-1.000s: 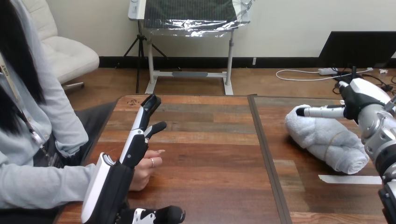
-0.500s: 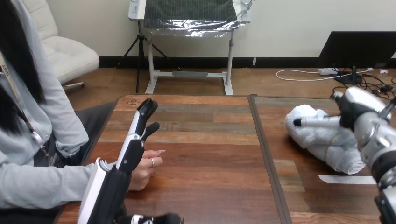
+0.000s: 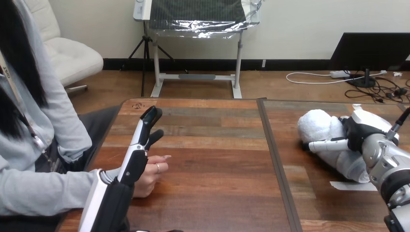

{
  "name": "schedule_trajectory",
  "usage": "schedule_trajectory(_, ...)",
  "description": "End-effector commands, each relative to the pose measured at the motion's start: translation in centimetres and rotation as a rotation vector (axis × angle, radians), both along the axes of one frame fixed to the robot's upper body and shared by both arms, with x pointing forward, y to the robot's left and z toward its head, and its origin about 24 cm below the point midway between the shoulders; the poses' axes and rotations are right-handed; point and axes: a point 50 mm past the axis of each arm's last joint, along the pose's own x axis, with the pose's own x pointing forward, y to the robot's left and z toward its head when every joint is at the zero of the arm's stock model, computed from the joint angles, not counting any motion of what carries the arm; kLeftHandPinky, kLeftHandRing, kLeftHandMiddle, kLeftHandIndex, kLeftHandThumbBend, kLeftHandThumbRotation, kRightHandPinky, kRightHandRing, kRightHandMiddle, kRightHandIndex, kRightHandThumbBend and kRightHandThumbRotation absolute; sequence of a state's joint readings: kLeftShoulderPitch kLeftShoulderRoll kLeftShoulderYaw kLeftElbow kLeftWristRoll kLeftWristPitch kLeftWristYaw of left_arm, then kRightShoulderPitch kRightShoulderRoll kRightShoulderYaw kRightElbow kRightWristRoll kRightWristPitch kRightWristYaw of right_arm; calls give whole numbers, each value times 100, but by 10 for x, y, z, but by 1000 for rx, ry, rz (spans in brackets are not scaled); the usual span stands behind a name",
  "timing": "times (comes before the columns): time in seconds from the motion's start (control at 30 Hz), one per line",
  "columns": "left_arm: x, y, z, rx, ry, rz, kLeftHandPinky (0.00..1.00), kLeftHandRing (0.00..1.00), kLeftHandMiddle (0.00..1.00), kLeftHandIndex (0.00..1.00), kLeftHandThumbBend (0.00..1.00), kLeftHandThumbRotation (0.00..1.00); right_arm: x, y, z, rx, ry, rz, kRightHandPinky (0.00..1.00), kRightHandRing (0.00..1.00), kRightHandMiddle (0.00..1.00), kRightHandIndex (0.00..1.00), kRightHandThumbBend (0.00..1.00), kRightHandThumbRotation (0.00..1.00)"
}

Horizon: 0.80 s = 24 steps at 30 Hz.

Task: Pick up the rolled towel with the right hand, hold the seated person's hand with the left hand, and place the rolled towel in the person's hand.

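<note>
Table (image 3: 212,159): wooden, with a dark seam running from front to back. We use the seam to split the table into a left part and a right part.
Left hand (image 3: 135,157): we see it over the table's left part, close to the left edge and pointing away from the near edge. Its fingers are straight, widely spread, and have hold of nothing.
Rolled towel (image 3: 319,126): pale, lying on the table's right part, well right of the seam. It slants from far left to near right.
Right hand (image 3: 362,130): over the table's right part, with its fingers down at the rolled towel. We cannot tell whether it has hold of the towel.
Person's hand (image 3: 151,175): on the table's left part near the left edge. It is loosely curled on the wood and partly behind the left hand. We cannot tell whether the two touch.
Tape strip (image 3: 350,185): white, flat on the table's right part, toward the near right corner.
</note>
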<state>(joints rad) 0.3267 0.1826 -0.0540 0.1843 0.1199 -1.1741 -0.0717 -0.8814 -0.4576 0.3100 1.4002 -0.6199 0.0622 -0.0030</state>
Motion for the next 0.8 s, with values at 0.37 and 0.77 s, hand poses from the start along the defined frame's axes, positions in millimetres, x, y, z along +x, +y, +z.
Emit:
schedule_trajectory(0.37, -3, -1, 21, -14, -126, 4, 96, 100, 100, 100, 100, 80, -8, 14, -20, -4, 119, 52, 43, 67, 73, 80, 95, 68)
schedule_trajectory(0.77, -7, 0, 25, -11, -151, 3, 95, 100, 100, 100, 100, 78, -12, 14, -27, -41, 165, 64, 42, 70, 73, 76, 95, 69)
